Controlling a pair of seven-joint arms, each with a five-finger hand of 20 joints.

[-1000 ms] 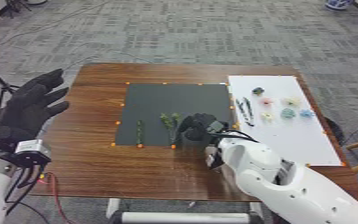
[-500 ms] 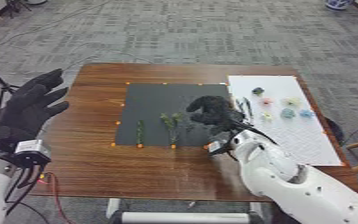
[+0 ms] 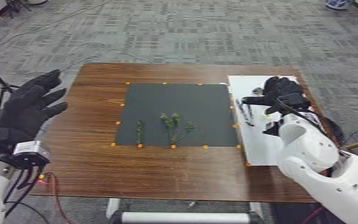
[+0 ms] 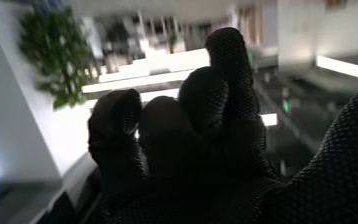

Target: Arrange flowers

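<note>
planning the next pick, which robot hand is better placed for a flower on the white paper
Probably the right robot hand: it's over the white paper, while the left robot hand is by the far-left edge of the table.

The table [image 3: 95, 175] (wooden) bears a dark mat [image 3: 180, 100].

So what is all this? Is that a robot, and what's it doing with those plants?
Yes, it's a robot with two white arms, and each hand wears a black glove. One picture looks down from its head. The other is from its right wrist, looking along that hand. On the brown table lies a dark mat with green sprigs. Beside it is a white sheet with small flower heads. The right hand is over them, and the left hand is up at the side, open. Neither seems to hold anything. The job is arranging flowers.
</note>
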